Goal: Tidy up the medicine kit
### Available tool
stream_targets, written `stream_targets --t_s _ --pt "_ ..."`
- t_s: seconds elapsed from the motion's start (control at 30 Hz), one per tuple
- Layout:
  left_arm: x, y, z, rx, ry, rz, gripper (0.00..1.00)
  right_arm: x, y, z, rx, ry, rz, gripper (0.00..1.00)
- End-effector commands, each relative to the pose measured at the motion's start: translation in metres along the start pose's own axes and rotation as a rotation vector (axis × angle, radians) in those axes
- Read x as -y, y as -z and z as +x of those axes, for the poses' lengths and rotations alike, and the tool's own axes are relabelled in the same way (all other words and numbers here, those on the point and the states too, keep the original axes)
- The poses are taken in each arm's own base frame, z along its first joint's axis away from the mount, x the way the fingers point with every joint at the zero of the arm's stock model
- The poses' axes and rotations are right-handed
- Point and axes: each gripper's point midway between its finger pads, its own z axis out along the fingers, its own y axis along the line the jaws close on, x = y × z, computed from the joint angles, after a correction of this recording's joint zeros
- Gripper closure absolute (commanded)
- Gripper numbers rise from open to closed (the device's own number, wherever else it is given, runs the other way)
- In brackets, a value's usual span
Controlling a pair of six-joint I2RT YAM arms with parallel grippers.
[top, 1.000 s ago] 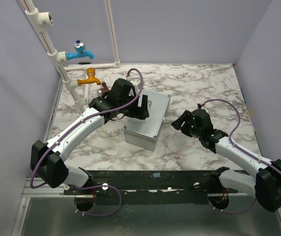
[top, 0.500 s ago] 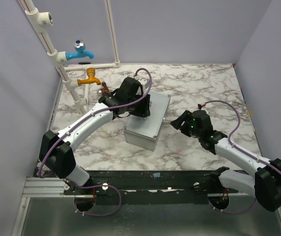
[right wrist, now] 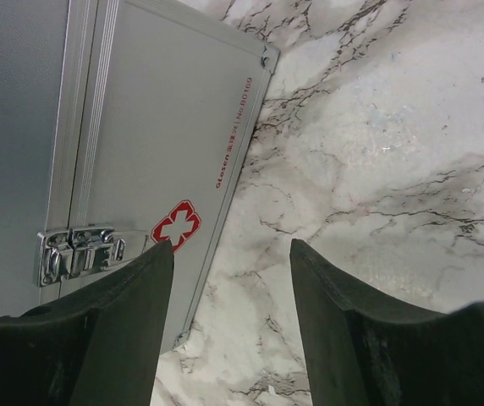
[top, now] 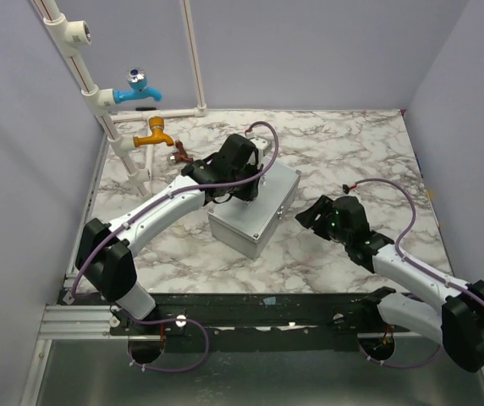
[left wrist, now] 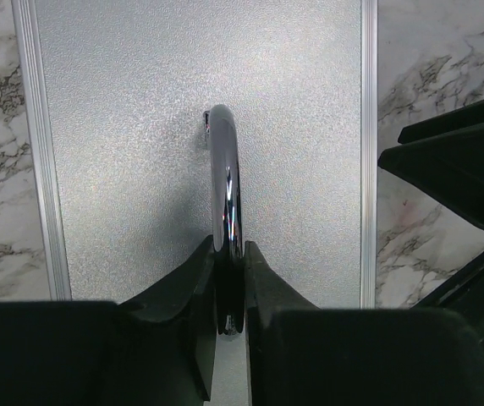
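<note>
Though lilac-walled, marble table (top: 352,144), medicine kit (top: 267,203)

Grey medicine kit (top: 263,210), white-marbled table (top: 352,144)

Seen through my right wrist camera: the medicine kit (right wrist: 157,110) carries a red cross emblem (right wrist: 176,226) on its front face, just beside the latch (right wrist: 81,252). Above it, small red lettering (right wrist: 234,131) reads, as far as I can tell, "Glosen … No:B0160".

A robotics lab booth: lavender walls (top: 310,51) box in a marble-print tabletop (top: 352,144), white pipes (top: 81,68) (back-left corner) carry a blue tap (top: 138,89) and an orange tap (top: 155,134), with the left arm (top: 153,210) and right arm (top: 411,271) bolted to a black rail (top: 293,309).
</note>
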Motion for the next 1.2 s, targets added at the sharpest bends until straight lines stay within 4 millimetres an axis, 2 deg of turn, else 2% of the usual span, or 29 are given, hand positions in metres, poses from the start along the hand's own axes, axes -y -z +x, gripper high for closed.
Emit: stream_targets --t_s 0.0,0.23,0.43,0.6,0.7,0.9,1.03,1.1,1.17 --pt "0.002 0.000 -0.008 0.008 -0.167 -0.027 1.00 -0.006 0.005 -0.001 0.018 0.044 -0.062 0.40" --pt "-0.001 0.000 -0.005 -0.028 -0.322 -0.042 1.00 -0.025 0.017 0.018 -0.056 0.134 -0.235 0.42" --pt "-0.006 0.004 0.002 -0.056 -0.456 -0.027 1.00 -0.027 0.020 0.033 -0.094 0.178 -0.306 0.44" --pt "-0.002 0.013 0.012 -0.060 -0.550 0.029 1.00 -0.047 0.033 0.047 -0.123 0.245 -0.500 0.45" --pt "0.002 0.018 0.019 -0.060 -0.585 0.070 1.00 -0.054 0.037 0.055 -0.154 0.274 -0.566 0.39" --pt "0.006 0.018 0.028 -0.078 -0.611 0.113 1.00 -0.060 0.030 0.047 -0.080 0.336 -0.615 0.31" --pt "0.004 0.017 0.032 -0.081 -0.615 0.104 0.99 -0.068 0.029 0.051 -0.058 0.364 -0.704 0.23" --pt "0.001 0.018 0.029 -0.073 -0.613 0.084 0.97 -0.071 0.033 0.055 -0.037 0.379 -0.768 0.14" --pt "0.001 0.021 0.026 -0.078 -0.607 0.074 0.89 -0.074 0.033 0.062 -0.035 0.400 -0.808 0.00"
